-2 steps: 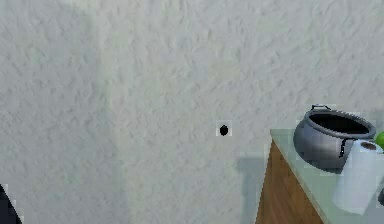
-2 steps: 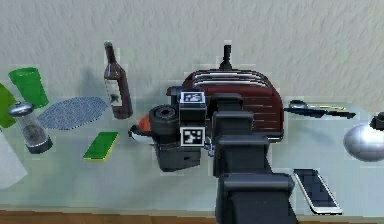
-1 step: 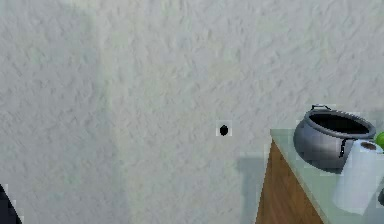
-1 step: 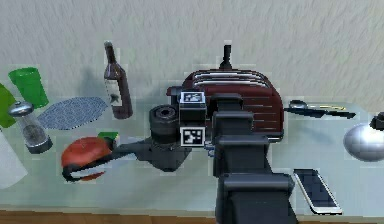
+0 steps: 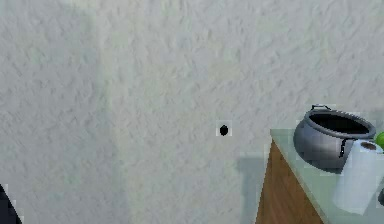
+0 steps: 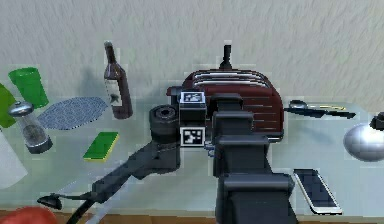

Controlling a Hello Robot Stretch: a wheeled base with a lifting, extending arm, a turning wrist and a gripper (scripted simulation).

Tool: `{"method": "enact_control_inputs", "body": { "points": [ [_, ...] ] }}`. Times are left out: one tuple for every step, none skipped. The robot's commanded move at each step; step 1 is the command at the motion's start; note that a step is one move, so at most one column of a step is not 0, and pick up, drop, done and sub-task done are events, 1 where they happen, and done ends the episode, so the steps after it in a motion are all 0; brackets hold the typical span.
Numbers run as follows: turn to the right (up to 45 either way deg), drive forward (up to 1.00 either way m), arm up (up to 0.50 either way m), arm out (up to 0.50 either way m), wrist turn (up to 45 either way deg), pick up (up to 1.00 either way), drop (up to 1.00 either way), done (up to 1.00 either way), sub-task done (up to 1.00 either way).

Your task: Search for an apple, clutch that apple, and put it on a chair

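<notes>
Left of the toaster [image 6: 240,100], along the far side of the pale counter [image 6: 325,150], stand a wine bottle [image 6: 116,80], a patterned plate [image 6: 75,112], a green cup [image 6: 28,85], a small shaker [image 6: 36,132] and a flat green pad [image 6: 100,146]. Between these and the counter's near edge the top is bare. Right of the toaster, a phone [image 6: 318,190] lies near that edge, and a grey rounded vessel [image 6: 365,140] sits farther right.

The dark arm [image 6: 245,175] rises in front of the toaster. From there the gripper [image 6: 65,203] slants down and left, its thin fingers low by the near edge. A red round thing [image 6: 22,216], perhaps the apple, shows well left of the toaster, just beside the fingertips. I cannot tell whether they touch it, whether the gripper holds anything, or how the fingers are set.

At the counter's end left of the toaster, above its wooden side [image 5: 280,195], stand a dark pot [image 5: 335,138] and a white paper roll [image 5: 362,175]. Past that end is bare white wall [image 5: 120,90] with one small black spot [image 5: 223,129].
</notes>
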Motion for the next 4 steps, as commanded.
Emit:
{"method": "enact_control_inputs", "body": {
  "points": [
    [0.0,0.00,0.00,0.00,-21.0,0.00,0.00,0.00,0.00],
    [0.0,0.00,0.00,-0.12,0.0,0.00,0.00,0.00,0.00],
    [-45.0,0.00,0.00,0.00,0.0,0.00,0.00,0.00,0.00],
    [-45.0,0.00,0.00,0.00,0.0,0.00,0.00,0.00,0.00]
  ]
}}
